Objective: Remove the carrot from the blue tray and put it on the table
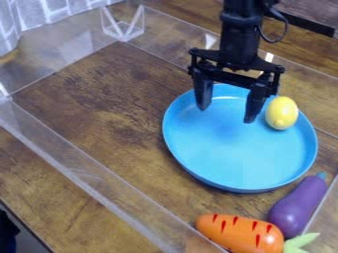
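Oddly, the carrot (pixel 242 233) lies on the table (pixel 93 109) at its near edge, beside the purple eggplant (pixel 302 205) and outside the blue tray (pixel 224 158). Farther back, a yellow lemon (pixel 280 112) sits at the tray's far rim. The gripper (pixel 228 103) hangs there, jaws spread, empty. Best check the carrot's place before descending; grasping the lemon would be wrong.

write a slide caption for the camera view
Open pincer over the blue tray beside the lemon; carrot on the table.
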Action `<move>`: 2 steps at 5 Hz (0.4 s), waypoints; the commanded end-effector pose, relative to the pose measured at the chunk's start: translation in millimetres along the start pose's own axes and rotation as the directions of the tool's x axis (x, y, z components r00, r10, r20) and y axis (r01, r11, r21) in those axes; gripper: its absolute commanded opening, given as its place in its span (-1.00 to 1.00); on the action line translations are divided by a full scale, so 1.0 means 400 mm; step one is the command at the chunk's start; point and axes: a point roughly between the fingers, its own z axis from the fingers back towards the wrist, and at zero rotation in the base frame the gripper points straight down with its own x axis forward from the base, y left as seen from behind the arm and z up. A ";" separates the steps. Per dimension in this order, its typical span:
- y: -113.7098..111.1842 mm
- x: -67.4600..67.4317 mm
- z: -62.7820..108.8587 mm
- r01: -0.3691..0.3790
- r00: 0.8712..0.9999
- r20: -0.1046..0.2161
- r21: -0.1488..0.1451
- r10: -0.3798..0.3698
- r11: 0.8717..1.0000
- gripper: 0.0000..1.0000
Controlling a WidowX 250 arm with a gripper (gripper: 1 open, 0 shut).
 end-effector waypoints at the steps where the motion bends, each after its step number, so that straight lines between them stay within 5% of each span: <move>1: -0.055 0.036 0.053 0.035 0.995 0.090 -0.032 -0.032 0.999 1.00; 2: -0.084 0.047 0.057 0.051 0.992 0.118 -0.046 -0.045 0.998 1.00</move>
